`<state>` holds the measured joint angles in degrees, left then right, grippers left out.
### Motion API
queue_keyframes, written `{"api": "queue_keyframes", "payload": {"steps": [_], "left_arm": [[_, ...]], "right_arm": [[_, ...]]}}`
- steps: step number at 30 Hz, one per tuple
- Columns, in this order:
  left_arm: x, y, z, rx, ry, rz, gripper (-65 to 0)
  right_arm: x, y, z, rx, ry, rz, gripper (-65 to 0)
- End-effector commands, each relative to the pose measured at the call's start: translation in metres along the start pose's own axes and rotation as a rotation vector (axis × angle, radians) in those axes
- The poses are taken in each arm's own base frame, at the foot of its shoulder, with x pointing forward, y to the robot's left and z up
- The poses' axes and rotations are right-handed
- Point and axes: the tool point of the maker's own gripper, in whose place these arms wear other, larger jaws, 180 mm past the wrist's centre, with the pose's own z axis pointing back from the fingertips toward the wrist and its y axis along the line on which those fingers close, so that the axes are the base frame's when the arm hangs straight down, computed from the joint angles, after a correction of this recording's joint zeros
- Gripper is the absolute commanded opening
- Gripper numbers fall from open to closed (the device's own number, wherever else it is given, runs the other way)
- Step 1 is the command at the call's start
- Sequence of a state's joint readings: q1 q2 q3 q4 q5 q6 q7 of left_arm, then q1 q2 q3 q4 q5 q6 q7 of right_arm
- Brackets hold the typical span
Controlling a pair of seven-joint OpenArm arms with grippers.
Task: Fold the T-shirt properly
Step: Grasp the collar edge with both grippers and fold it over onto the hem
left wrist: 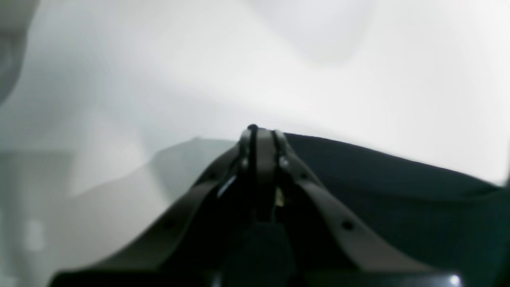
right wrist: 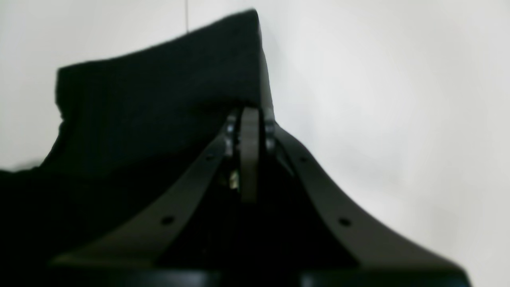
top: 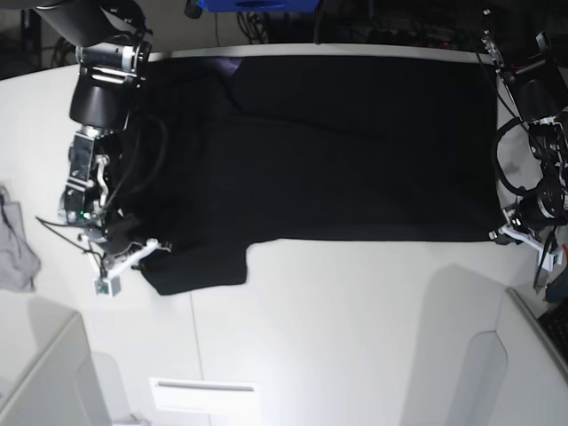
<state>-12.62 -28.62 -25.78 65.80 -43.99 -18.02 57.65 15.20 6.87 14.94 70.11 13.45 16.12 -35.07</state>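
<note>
We see a white table (top: 355,319) filling most of the base view, lit evenly from above, soft shadows near its lower right. A small grey cloth (top: 16,244) lies at its left edge. Dark clutter and a blue object (top: 253,4) sit beyond the far edge.

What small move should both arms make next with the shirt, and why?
Probably lift both pinched spots a little and carry that near edge across toward the far edge. The T-shirt lies spread flat on the table; the right gripper is shut on cloth by the sleeve, and the left gripper is shut on the hem corner, so both ends of one long edge seem held.
</note>
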Motion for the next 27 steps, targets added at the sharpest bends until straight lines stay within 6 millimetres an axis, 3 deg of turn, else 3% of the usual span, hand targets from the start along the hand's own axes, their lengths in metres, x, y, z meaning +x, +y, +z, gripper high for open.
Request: {"api": "queue_keyframes", "payload": {"steps": [1,7,11,15,20,27], "left_arm": [[0.020,0.000,0.011,-0.013,-0.050,-0.008,-65.0],[0.025,-0.013,0.031,-0.077,-0.089,-0.034,-65.0],[0.010,-0.024,0.039,-0.118,-0.054,-0.054,-65.0],[-0.001,-0.010,0.062,-0.122,-0.026,-0.003,-65.0],[-0.011,-0.016,0.089,-0.101,-0.028,-0.081,-65.0],[-0.044,-0.015,0.100,-0.072,0.042,-0.144,-65.0]], "right_arm": [[0.020,-0.004,0.007,-0.006,-0.060,0.016,-65.0],[0.008,-0.003,0.020,-0.014,-0.068,0.038,-65.0],[0.002,-0.003,0.029,-0.020,-0.078,0.055,-65.0],[-0.003,-0.002,0.044,-0.030,-0.073,0.078,-65.0],[-0.008,0.003,0.067,-0.038,-0.074,0.114,-65.0],[-0.031,0.007,0.094,-0.045,-0.049,0.106,-65.0]]}}
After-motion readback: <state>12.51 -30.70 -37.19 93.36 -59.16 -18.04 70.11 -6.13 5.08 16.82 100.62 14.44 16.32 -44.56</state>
